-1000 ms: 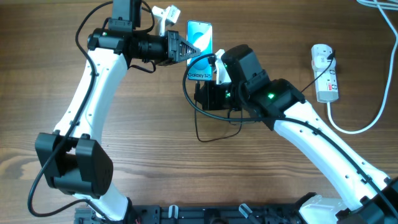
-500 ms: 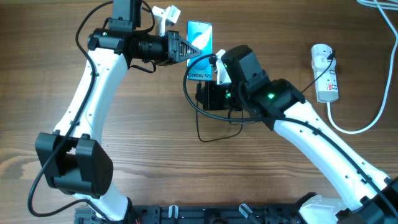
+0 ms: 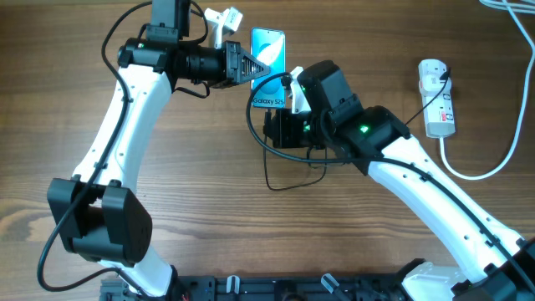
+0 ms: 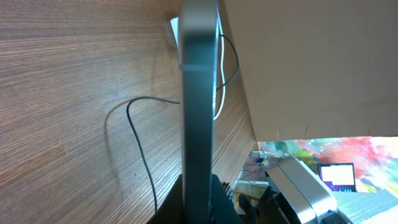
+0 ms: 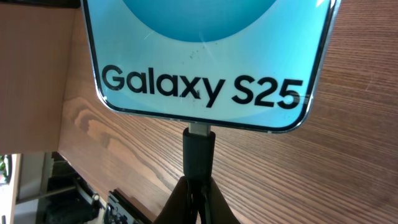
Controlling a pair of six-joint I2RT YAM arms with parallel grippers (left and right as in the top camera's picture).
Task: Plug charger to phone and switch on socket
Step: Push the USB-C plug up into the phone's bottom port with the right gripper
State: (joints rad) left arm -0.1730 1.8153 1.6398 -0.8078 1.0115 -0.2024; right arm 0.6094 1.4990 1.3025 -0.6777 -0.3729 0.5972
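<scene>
While the left gripper clamps the phone by its side edge, at the far middle of the table, the right gripper is closed tight on the charger connector; its metal tip meets the phone's near edge (how deep, I cannot tell); the socket lies well apart, far right.

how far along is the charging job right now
Done: the left gripper grips the phone. In hand: the right gripper holds the charger at the phone's bottom port, metal showing, likely not fully seated. Left: switching the socket, which neither arm is near.
</scene>
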